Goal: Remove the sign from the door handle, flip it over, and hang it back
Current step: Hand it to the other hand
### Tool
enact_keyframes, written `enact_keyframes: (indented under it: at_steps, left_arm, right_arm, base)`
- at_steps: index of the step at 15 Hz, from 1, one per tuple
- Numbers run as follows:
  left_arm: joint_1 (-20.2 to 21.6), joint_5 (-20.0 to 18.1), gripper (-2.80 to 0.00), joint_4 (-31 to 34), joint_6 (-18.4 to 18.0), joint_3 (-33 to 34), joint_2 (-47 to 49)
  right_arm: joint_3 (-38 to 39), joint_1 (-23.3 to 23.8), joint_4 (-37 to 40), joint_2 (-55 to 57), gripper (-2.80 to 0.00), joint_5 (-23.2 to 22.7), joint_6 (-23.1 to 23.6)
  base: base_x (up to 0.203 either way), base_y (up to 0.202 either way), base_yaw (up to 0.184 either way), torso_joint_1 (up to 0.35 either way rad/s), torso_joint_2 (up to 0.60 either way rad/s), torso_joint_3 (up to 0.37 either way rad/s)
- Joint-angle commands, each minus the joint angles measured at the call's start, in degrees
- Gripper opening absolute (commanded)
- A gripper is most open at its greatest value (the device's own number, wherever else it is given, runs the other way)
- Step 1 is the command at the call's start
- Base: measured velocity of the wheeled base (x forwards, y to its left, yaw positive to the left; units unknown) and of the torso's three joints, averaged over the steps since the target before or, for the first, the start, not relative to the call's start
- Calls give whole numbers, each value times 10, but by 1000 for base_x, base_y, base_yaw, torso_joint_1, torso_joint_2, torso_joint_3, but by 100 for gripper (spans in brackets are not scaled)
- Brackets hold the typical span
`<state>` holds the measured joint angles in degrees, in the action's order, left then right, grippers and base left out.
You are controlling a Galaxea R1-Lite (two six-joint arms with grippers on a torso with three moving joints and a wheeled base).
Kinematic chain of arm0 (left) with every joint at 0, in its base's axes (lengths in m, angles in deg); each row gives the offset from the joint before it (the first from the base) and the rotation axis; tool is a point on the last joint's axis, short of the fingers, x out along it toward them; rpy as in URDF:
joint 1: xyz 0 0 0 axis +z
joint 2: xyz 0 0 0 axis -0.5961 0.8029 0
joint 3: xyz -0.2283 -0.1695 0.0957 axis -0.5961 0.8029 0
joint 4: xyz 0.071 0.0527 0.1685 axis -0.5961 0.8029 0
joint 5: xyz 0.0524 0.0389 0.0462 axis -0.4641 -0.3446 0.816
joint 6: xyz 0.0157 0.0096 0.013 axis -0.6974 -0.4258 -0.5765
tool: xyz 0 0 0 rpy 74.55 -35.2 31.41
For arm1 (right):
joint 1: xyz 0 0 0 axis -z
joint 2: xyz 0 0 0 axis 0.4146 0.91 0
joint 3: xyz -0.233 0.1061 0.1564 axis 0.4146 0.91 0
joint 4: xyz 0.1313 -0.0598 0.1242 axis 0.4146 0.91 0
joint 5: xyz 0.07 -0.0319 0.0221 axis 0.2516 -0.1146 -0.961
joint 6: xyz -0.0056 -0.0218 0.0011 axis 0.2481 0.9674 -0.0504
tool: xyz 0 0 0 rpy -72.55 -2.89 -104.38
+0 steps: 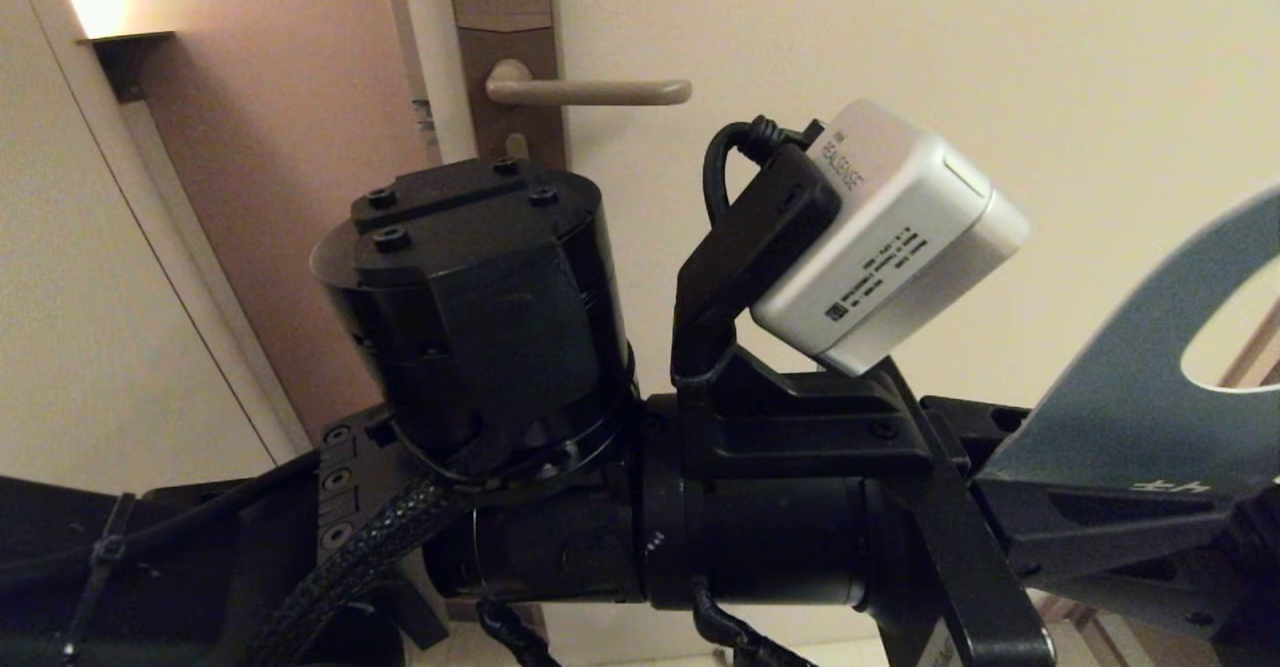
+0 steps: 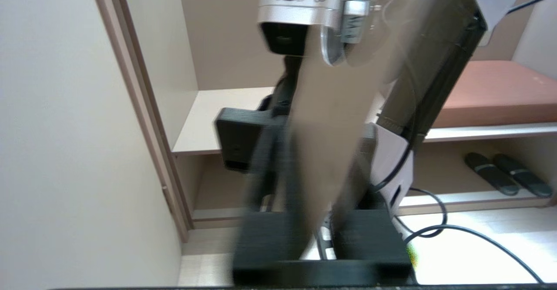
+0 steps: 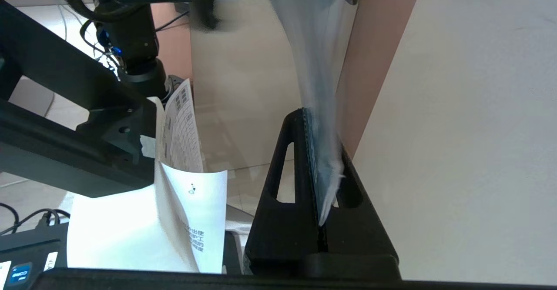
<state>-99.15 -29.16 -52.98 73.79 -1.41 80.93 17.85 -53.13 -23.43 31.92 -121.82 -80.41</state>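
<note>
Bare door handle [image 1: 590, 93] above; sign [image 1: 1120, 387] pinched in both hands.

The head view looked forward, very near an arm, with the handle [image 1: 590, 93] at upper centre. Each wrist view looked close along its tool at the sign [image 2: 335, 120] [image 3: 320, 120], which all three views shared.

Sign [image 1: 1120, 407] off the hook, blue face showing, tilted up toward the right with its oval hole at the far end, bottom edge pinched between black fingers [image 3: 322, 211]. Door handle [image 1: 590, 92] bare now: slim beige lever, horizontal, rounded tip, on a tall brown lock plate.
</note>
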Motion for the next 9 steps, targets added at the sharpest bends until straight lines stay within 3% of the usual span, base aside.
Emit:
enact_keyframes:
  at_steps: [1, 9]
  left_arm:
    - [1, -1, 0, -3, 1, 0, 0]
    - [5, 4, 0, -3, 2, 29, -21]
  right_arm:
    - [1, 0, -1, -1, -280, -4, 1]
    - [1, 0, -1, 0, -280, -4, 1]
  base:
    - [0, 0, 0, 0, 0, 0]
    - [0, 0, 0, 0, 0, 0]
